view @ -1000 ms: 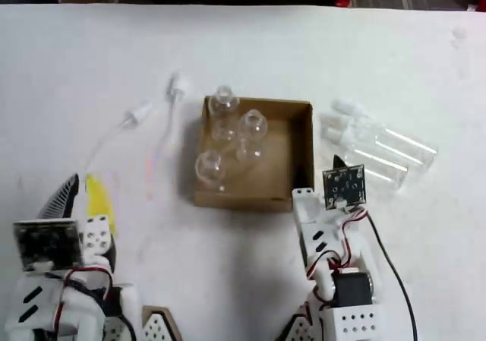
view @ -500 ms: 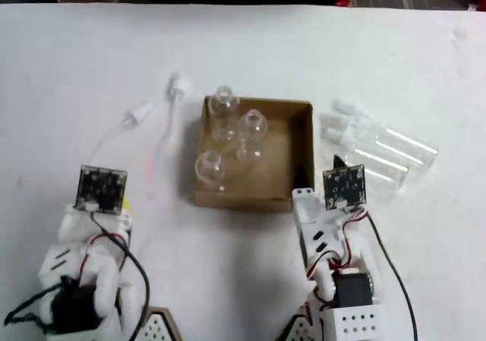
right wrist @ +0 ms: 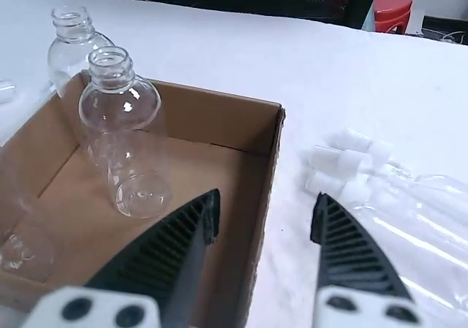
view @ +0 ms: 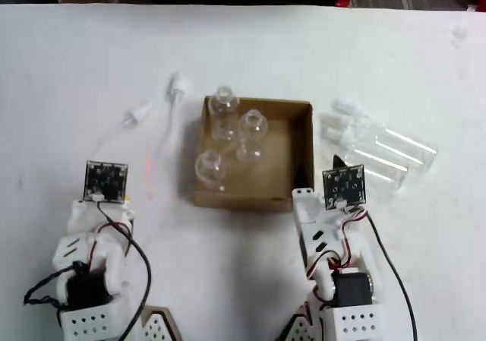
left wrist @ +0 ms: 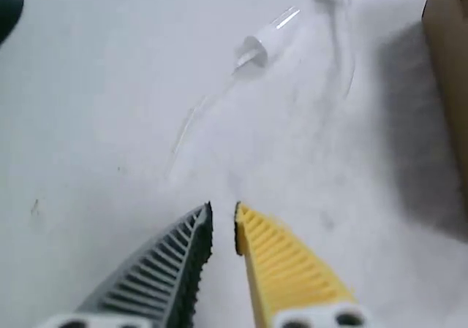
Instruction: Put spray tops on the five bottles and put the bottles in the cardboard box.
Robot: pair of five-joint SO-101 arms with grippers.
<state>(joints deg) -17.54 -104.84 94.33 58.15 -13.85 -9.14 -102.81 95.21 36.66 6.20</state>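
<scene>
Since the spray tops on the worktop beside the cardboard box look light and probably slippery, grab the chunky head, not the tube; left gripper sits together, empty; right gripper sits apart.

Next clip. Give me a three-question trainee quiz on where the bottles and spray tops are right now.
1. How many bottles stand in the cardboard box?
2. True or false: those bottles carry spray tops.
3. Where do the two loose spray tops lie?
A) on the table, to the robot's left of the box
B) inside the box
C) at the table's far edge

Key: 1) three. 2) false, their necks are open. 3) A.
</scene>
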